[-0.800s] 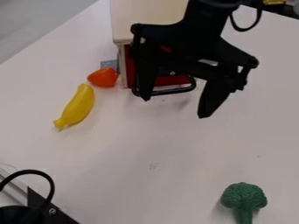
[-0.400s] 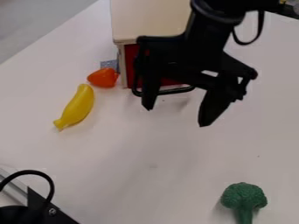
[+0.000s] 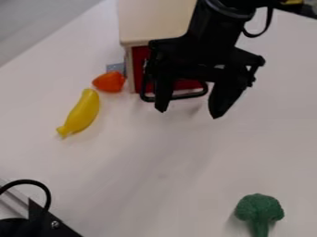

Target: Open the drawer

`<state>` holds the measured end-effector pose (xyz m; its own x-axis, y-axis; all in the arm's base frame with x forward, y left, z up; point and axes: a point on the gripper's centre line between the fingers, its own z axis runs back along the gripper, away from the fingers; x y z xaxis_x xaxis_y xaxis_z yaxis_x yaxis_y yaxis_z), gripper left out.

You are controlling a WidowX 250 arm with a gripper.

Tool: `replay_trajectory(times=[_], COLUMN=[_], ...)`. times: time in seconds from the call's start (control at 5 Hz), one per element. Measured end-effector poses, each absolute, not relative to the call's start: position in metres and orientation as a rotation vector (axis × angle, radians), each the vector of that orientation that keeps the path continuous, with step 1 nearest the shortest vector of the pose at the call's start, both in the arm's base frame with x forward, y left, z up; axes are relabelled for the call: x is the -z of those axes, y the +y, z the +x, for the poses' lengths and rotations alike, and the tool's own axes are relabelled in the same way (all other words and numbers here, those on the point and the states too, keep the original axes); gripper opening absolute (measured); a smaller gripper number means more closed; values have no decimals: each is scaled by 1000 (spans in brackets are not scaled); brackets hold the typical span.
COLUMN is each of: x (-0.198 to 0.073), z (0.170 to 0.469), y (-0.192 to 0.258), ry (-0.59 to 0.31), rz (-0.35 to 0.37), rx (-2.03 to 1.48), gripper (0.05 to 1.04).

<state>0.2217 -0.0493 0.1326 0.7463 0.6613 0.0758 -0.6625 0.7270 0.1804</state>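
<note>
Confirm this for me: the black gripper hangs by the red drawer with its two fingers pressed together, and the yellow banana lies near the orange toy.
Wrong on the fingers: the camera view shows the gripper with its two fingers spread apart. It does hang by the red drawer, and the yellow banana lies near the orange toy.

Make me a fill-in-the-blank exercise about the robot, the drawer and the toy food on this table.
The drawer front beneath the pale cabinet top is coloured ____. The gripper has its two fingers not shut but ____. The yellow toy is shaped like a ____. The green toy is shaped like a head of ____.

Missing words: red; open; banana; broccoli.
</note>
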Motion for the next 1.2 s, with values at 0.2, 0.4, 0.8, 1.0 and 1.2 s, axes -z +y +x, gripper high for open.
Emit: replay_trajectory(times=[0.2,0.4,0.8,1.0,1.2], x=[-140,-139,-97,-62,-46], z=[232,239,255,260,266], y=[-37,-26,-24,-25,-27], ry=[-12,-21,-25,28,44], rz=[150,100,122,179,187], rx=[-882,-1037,-1173,-1213,-1242], gripper=[1000,1000,1000,1000,1000])
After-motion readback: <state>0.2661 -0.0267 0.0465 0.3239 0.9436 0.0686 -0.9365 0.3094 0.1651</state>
